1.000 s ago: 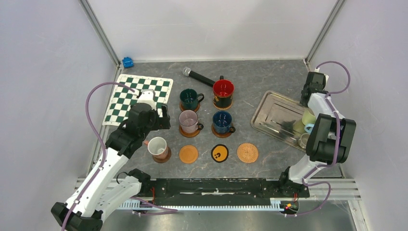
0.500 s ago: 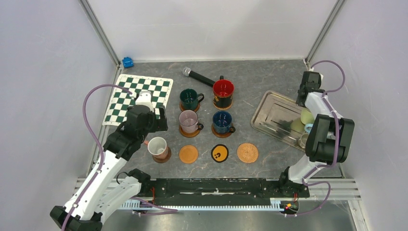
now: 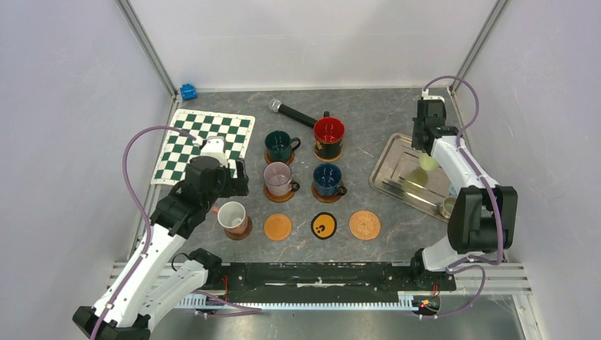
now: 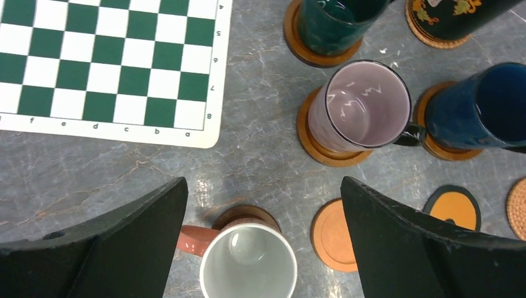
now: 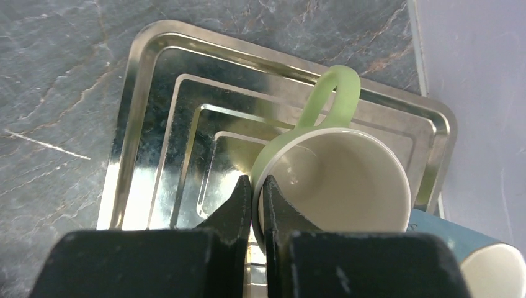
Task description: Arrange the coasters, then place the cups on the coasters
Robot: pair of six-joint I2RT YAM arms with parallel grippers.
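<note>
Steel tray [image 5: 155, 124] is seen spread under the right claw [image 5: 257, 189], which is clamped tight on the rim of the pale green cup [image 5: 341, 180], handle pointed away from the claw. Light blue cup [image 5: 477, 251] is tucked just right of it. Left claw [image 4: 263, 186] is held wide open, nothing gripped. The white-inside cup [image 4: 248, 267] is parked on a dark brown coaster [image 4: 260, 214] right between the fingers, plain orange coaster [image 4: 332, 239] just beside.

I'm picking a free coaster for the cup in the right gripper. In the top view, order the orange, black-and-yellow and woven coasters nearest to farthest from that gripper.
1. Woven tan coaster, right end of the front row, closest to the right gripper and its pale green cup.
2. Black coaster with yellow mark, middle of the three.
3. Plain orange coaster, farthest left.
</note>
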